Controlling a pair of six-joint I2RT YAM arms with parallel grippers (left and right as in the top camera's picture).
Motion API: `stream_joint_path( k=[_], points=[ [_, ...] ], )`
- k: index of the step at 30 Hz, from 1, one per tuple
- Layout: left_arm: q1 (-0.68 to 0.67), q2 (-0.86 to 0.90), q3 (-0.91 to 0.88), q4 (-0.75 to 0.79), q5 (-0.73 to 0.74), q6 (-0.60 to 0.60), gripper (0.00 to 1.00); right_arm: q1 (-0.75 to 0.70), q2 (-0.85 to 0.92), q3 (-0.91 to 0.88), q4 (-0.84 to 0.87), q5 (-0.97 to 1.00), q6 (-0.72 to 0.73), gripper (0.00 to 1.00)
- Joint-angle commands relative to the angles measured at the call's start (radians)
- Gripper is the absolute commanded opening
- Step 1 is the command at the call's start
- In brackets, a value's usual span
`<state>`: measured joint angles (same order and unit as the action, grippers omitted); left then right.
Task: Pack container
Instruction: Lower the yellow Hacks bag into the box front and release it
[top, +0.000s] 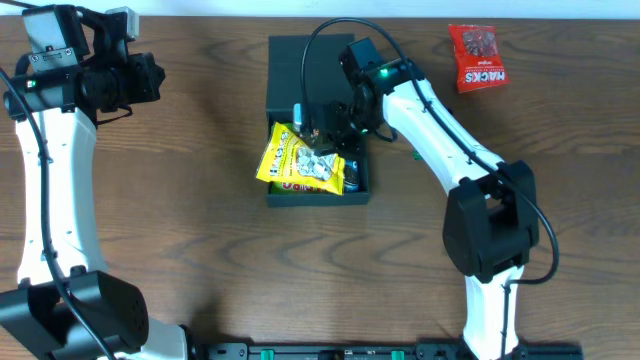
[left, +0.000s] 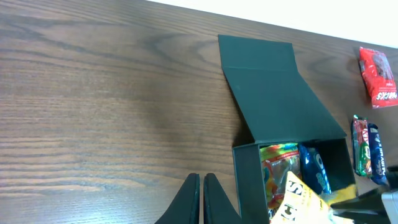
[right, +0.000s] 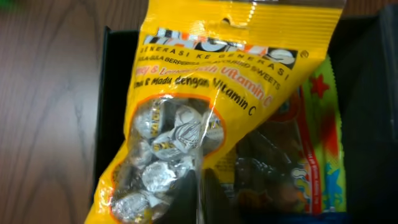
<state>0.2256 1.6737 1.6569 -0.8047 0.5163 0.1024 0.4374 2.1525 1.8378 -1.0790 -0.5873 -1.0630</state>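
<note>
The container (top: 300, 62) is a dark box in the middle of the table, its flap lid lying open toward the far side; it also shows in the left wrist view (left: 273, 93) and the right wrist view (right: 115, 93). My right gripper (top: 325, 140) is shut on a yellow candy packet (top: 298, 160) and holds it tilted over the box's open compartment. The right wrist view shows the fingers (right: 200, 186) pinching the packet (right: 211, 81). A colourful gummy packet (left: 277, 168) and a blue packet (left: 314, 171) lie inside. My left gripper (left: 203, 186) is shut and empty, at the far left (top: 150, 80).
A red snack packet (top: 477, 57) lies at the far right of the table, also seen in the left wrist view (left: 380, 78). Two more packets (left: 365, 152) lie on the table just right of the box, under my right arm.
</note>
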Motion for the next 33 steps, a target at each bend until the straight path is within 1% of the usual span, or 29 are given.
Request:
stream_joint_path(
  k=[1,2,8,9,10,11,14,15,16,22,29,33],
  points=[
    [0.003,-0.003,0.015,-0.002,0.000,0.010,0.06,-0.006,0.019,-0.002,0.029,-0.014,0.043,0.75],
    [0.003,-0.003,0.015,-0.002,0.000,0.010,0.06,-0.006,0.019,-0.001,0.049,-0.011,0.092,0.99],
    [0.003,-0.003,0.015,-0.002,0.000,0.010,0.06,-0.006,0.015,0.055,0.070,-0.012,0.256,0.99],
    [0.003,-0.003,0.015,-0.002,0.000,0.010,0.06,-0.006,0.015,0.068,0.070,-0.012,0.283,0.97],
    [0.003,-0.003,0.015,-0.001,0.000,0.010,0.06,-0.002,0.015,0.080,0.071,-0.014,0.308,0.86],
    [0.003,-0.003,0.015,0.000,0.000,0.010,0.06,0.004,0.015,0.080,0.071,-0.021,0.307,0.72],
    [0.003,-0.003,0.015,-0.001,0.000,0.010,0.06,0.031,0.025,0.077,0.069,-0.014,0.307,0.13],
    [0.003,-0.003,0.015,-0.001,0.000,0.010,0.06,0.039,0.032,0.077,0.068,-0.014,0.307,0.03],
    [0.003,-0.003,0.015,-0.001,0.000,0.010,0.06,0.046,0.038,0.077,0.065,-0.012,0.308,0.01],
    [0.003,-0.003,0.015,-0.001,0.000,0.010,0.06,0.060,0.081,0.076,0.044,0.012,0.326,0.01],
    [0.003,-0.003,0.015,0.000,-0.001,0.010,0.06,0.058,0.187,0.076,0.021,0.057,0.368,0.01],
    [0.003,-0.003,0.015,0.001,-0.003,0.010,0.06,0.058,0.183,0.077,0.020,0.056,0.378,0.01]
  ],
)
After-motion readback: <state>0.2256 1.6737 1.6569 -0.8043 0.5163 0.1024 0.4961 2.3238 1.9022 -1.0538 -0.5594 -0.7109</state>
